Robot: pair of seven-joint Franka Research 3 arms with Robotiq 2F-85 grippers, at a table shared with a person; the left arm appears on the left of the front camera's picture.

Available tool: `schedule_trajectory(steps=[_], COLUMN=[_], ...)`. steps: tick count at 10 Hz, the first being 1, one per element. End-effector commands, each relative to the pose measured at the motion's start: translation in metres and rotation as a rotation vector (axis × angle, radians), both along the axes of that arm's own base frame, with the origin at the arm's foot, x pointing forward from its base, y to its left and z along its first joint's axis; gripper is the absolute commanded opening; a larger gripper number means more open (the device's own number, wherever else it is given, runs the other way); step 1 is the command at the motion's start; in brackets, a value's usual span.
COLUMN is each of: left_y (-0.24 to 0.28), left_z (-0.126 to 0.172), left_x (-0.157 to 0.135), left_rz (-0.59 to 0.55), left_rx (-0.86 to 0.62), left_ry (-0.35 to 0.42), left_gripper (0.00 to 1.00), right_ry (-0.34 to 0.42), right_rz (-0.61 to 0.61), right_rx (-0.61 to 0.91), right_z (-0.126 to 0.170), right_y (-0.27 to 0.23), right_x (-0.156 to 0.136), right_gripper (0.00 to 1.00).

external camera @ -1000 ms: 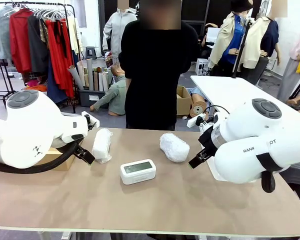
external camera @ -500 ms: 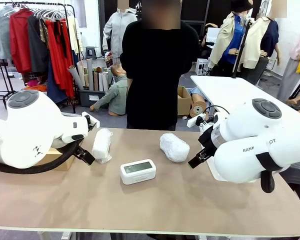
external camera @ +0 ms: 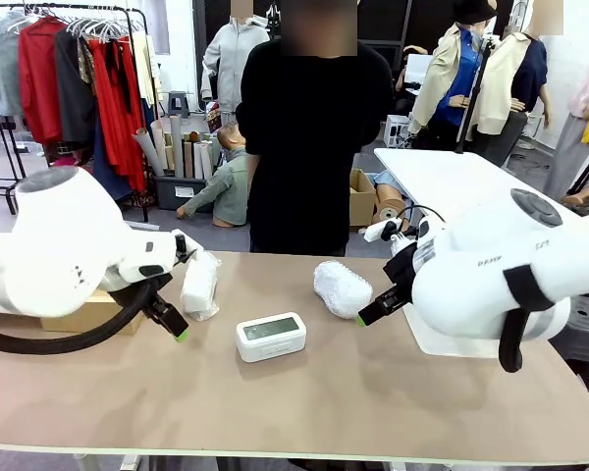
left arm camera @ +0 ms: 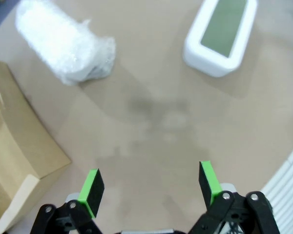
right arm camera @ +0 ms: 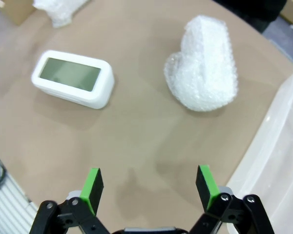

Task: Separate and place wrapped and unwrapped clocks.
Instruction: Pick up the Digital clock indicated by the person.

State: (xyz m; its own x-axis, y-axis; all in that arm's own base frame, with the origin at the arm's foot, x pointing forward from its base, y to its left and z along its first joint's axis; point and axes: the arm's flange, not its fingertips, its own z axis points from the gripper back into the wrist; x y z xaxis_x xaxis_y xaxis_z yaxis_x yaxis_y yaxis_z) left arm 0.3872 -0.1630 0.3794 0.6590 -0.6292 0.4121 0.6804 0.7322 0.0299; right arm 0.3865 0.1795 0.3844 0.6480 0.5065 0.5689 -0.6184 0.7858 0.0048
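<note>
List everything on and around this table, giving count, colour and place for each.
left wrapped clock: one, white bubble wrap, table's left side
right wrapped clock: one, white bubble wrap, right of centre
bare clock: one, white with grey screen, centre, nearer the robot
cardboard box: one, brown, table's left edge
plastic tub: one, clear, table's right edge
table: one, tan
clothes rack: one, red and grey garments, background left
person: one, black top, far side
left gripper: one, black, green pads, open over bare table
right gripper: one, black, green pads, open over bare table
</note>
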Motion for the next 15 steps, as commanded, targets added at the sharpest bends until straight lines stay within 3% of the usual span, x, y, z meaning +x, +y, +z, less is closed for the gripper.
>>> schedule_trajectory(steps=[1,2,5,7,8,11,12,13,15], left_y=[0.019,0.021,0.03,0.031,0.03,0.025,0.024,0.027,0.027], left_z=[0.028,0.035,0.053,0.055,0.056,0.055,0.057,0.063,0.063], left_x=[0.009,0.009,0.024,0.038,0.044,0.05,0.051,0.043,0.043], left_rz=[-0.121,-0.175,-0.401,-0.51,-0.588,-0.656,-0.563,-0.642,-0.642], left_rx=[-0.115,-0.156,-0.256,-0.272,-0.262,-0.218,-0.195,-0.213,-0.213], left_ry=[0.022,0.03,-0.075,-0.105,-0.187,-0.314,-0.304,-0.263,-0.263], left_gripper=[1.0,1.0,1.0,1.0,1.0,1.0,1.0,1.0,1.0], right_ry=[0.018,0.019,-0.033,-0.065,-0.1,-0.133,-0.146,-0.123,-0.123], right_rz=[0.114,0.176,0.401,0.476,0.514,0.54,0.462,0.522,0.522], right_rx=[0.087,0.102,0.124,0.127,0.138,0.136,0.131,0.121,0.121], right_z=[0.0,0.004,0.019,0.025,0.027,0.03,0.03,0.038,0.038], right_y=[-0.026,-0.028,-0.039,-0.05,-0.054,-0.062,-0.061,-0.061,-0.061], right_x=[0.012,0.013,0.02,0.026,0.03,0.039,0.043,0.024,0.024], right_gripper=[1.0,1.0,1.0,1.0,1.0,1.0,1.0,1.0,1.0])
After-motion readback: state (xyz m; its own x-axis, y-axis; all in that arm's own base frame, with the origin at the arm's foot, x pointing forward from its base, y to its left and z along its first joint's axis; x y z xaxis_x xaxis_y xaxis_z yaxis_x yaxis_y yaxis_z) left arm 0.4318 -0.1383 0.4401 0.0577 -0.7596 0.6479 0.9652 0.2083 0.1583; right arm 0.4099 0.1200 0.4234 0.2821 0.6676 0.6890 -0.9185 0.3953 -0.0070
